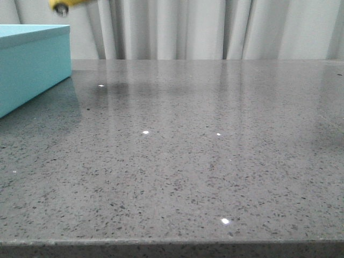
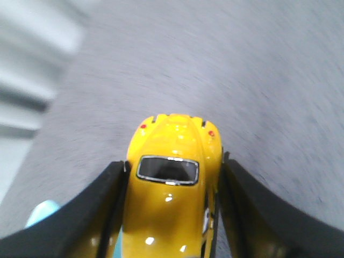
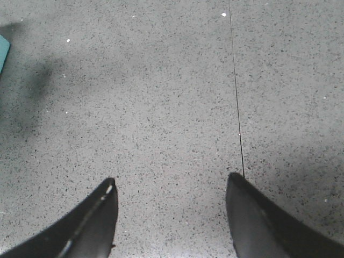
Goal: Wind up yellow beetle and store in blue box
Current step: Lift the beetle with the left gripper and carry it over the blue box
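The yellow beetle (image 2: pixel 171 177) sits between the black fingers of my left gripper (image 2: pixel 172 172), which is shut on its sides. In the front view only a yellow sliver of the beetle with one wheel (image 1: pixel 67 5) shows at the top edge, high in the air above the blue box (image 1: pixel 32 67) at the far left. A bit of turquoise (image 2: pixel 40 212) shows below the left gripper in the left wrist view. My right gripper (image 3: pixel 169 185) is open and empty above the bare grey table. A corner of the blue box (image 3: pixel 3 51) shows at that view's edge.
The grey speckled stone table (image 1: pixel 188 150) stretches from the box to the right edge. A thin seam (image 3: pixel 236 97) runs across the tabletop. Pale curtains (image 1: pixel 204 27) hang behind the table.
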### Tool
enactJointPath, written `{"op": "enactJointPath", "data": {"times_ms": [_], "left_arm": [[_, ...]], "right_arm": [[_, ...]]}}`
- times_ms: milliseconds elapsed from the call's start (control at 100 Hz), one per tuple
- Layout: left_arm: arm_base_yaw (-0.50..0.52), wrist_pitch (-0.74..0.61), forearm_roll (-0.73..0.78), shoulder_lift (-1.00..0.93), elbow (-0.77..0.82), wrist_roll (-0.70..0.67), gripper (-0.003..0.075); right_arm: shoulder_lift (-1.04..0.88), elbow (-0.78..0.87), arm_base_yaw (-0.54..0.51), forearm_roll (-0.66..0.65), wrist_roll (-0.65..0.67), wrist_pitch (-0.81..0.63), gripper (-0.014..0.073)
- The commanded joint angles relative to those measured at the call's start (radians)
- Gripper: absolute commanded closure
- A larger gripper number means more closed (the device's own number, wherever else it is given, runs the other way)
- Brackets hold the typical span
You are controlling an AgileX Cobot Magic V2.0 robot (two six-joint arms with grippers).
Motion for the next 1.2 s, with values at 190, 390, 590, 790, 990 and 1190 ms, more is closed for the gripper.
{"op": "enactJointPath", "data": {"times_ms": [190, 390, 590, 790, 990, 1190], "left_arm": [[0.231, -0.046, 0.005, -0.115, -0.049, -0.446, 0.0510], [0.373, 0.004, 0.005, -0.105, 0.002, -0.537, 0.0510], [0.436, -0.033, 0.005, -0.105, 0.149, -0.574, 0.0510], [0.447, -0.130, 0.006, -0.105, 0.311, -0.575, 0.0510], [0.451, -0.155, 0.013, -0.072, 0.396, -0.575, 0.0508], [0.451, -0.140, -0.003, -0.048, 0.396, -0.575, 0.0368]], "right_arm": [[-0.015, -0.023, 0.000, -0.004, -0.015, -0.068, 0.0146], [-0.015, -0.023, 0.000, -0.004, -0.015, -0.071, 0.0146], [-0.015, -0.023, 0.000, -0.004, -0.015, -0.071, 0.0146], [-0.015, -0.023, 0.000, -0.004, -0.015, -0.075, 0.0146], [-0.015, -0.023, 0.000, -0.004, -0.015, -0.080, 0.0146], [-0.015, -0.023, 0.000, -0.004, -0.015, -0.078, 0.0146]]}}
